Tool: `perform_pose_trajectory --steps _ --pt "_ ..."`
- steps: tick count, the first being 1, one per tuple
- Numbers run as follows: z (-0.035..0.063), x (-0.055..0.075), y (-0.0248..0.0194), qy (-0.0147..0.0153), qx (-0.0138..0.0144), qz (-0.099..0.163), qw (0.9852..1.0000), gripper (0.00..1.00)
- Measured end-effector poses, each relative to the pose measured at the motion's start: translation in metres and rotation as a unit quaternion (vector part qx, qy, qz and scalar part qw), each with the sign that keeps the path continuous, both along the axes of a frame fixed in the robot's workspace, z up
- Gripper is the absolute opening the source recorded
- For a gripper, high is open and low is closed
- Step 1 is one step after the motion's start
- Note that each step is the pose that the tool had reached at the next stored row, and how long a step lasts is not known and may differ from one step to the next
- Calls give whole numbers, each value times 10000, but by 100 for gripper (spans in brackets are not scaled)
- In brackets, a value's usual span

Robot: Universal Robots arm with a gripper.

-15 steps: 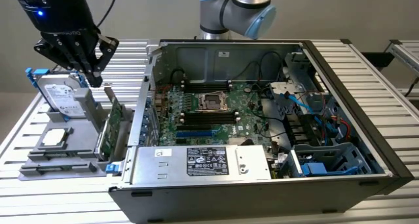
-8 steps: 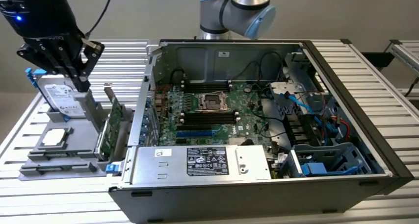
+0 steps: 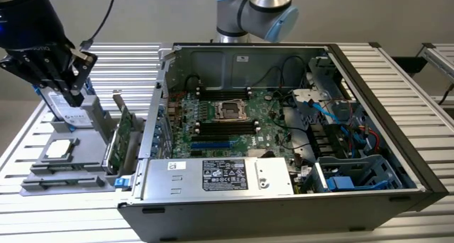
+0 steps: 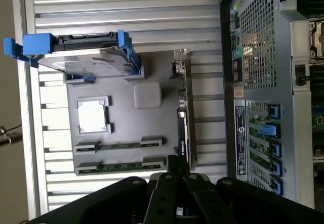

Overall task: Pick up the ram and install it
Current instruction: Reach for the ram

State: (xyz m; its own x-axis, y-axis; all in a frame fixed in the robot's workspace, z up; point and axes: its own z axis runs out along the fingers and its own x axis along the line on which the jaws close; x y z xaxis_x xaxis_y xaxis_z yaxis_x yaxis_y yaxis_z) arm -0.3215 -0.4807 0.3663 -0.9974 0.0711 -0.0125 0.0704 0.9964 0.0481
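Two ram sticks (image 3: 58,170) lie side by side in the slots of a grey holder tray (image 3: 85,163) at the exterior view's left. From the wrist view they are thin strips (image 4: 119,145) between grey clips. My black gripper (image 3: 76,99) hangs above the front half of that tray, on the side by the green card. It is some way up from the ram and not touching it. Its fingers are shut (image 4: 178,168) with nothing between them. On the motherboard (image 3: 227,120) inside the open computer case (image 3: 369,147), black memory slots (image 3: 227,127) run beside the processor socket.
The tray also carries a silver hard drive with blue rails (image 4: 96,62), a processor chip (image 4: 92,117) and a green expansion card (image 3: 122,139) standing on edge next to the case wall. A power supply (image 3: 220,176), cables and a blue drive cage (image 3: 354,176) crowd the case.
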Motion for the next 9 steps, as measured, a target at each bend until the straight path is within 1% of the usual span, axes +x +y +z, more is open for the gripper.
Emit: perform_pose_trajectory --steps 6,9 --pt "-38 -144 -88 17 0 0 10000 11" --pt "-67 -208 -132 34 0 0 10000 11"
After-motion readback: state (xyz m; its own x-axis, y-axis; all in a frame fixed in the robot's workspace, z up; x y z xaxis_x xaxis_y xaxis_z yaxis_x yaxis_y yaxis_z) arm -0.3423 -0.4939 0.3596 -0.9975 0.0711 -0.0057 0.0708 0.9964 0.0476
